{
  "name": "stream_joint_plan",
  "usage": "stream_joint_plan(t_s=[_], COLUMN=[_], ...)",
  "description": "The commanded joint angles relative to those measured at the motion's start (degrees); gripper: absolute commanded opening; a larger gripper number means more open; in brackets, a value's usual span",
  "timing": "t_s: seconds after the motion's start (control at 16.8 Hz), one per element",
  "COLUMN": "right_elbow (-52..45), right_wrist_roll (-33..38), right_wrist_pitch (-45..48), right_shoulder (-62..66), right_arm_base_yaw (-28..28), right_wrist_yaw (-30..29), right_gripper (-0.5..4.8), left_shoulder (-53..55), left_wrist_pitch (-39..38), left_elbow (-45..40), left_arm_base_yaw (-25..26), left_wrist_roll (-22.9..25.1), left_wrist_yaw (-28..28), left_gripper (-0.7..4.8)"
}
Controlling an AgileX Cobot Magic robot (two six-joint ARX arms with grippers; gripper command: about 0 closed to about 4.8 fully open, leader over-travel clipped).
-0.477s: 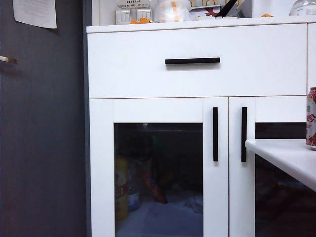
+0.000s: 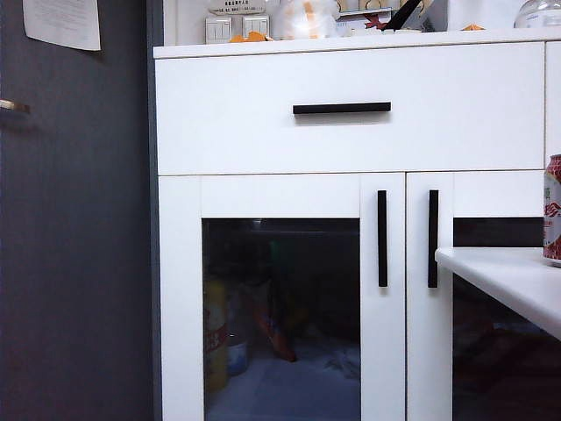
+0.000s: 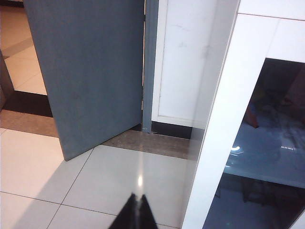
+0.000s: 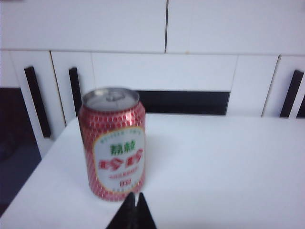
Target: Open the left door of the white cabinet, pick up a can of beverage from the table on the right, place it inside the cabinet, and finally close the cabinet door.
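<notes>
Left gripper (image 3: 138,213) pinched shut on nothing, black fingertips pressed together, high over pale glossy floor tiles (image 3: 95,186), just beside the tall white cabinet (image 3: 224,124) and its dark-glass left door (image 3: 267,152); grey room door (image 3: 86,71) ajar beyond

Right gripper (image 4: 135,212) also closed and empty, tips meeting, hovering over the plain white table (image 4: 224,167) right in front of the small red can of beverage (image 4: 115,143), upright, silvery top, white label

From the exterior view: no arms in sight; left door (image 2: 289,298) shut, vertical black bar handle (image 2: 382,238) on its right edge; wide white drawer (image 2: 351,110) above; can (image 2: 552,209) standing on the table (image 2: 508,272) at far right, outside the cabinet (image 2: 351,228)
</notes>
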Motion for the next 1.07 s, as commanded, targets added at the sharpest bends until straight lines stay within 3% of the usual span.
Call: stream_joint_plan(t_s=[0.06,0.12,0.18,0.24,0.36,0.6,0.78,0.84,0.95,1.07], right_elbow=[1.64,4.33,7.19,11.28,19.15,28.52,37.07,39.93,43.76,49.81], right_wrist_roll=[0.52,1.03,0.76,-0.44,-3.74,-4.0,-4.31,-4.24,-3.08,-0.46], right_wrist_pitch=[1.07,-0.68,-2.91,-5.68,-7.21,-7.58,-11.63,-12.48,-13.33,-13.35], right_shoulder=[-0.02,-0.02,-0.02,-0.02,-0.02,1.38,8.37,11.47,15.72,22.45], right_arm_base_yaw=[0.0,0.04,0.04,0.04,0.02,0.04,-0.15,-0.09,-0.04,-0.04], right_wrist_yaw=[-2.03,-2.97,-4.13,-4.94,-4.92,-5.97,-5.4,-6.43,-9.49,-15.04], right_gripper=[-0.06,-0.02,0.51,1.76,2.58,2.57,2.57,2.57,2.59,3.17], left_shoulder=[0.0,0.0,0.02,0.02,0.09,9.16,25.81,31.56,38.42,48.89], left_wrist_pitch=[5.81,7.96,9.49,11.08,11.34,12.35,21.27,24.44,26.4,30.23], left_elbow=[1.42,2.91,4.13,6.05,11.89,22.82,31.52,34.4,37.59,41.22], left_arm_base_yaw=[-0.02,-0.02,-0.02,-0.02,-0.09,-0.11,-0.24,-1.33,-4.61,-11.8], left_wrist_roll=[-5.73,-6.56,-6.6,-6.82,-6.82,-11.17,-17.57,-20.09,-20.48,-20.46], left_wrist_yaw=[2.82,5.6,7.21,9.09,11.28,18.23,23.78,25.42,25.57,23.76], left_gripper=[1.89,4.12,4.79,4.79,4.79,4.79,4.79,4.79,4.79,4.79])
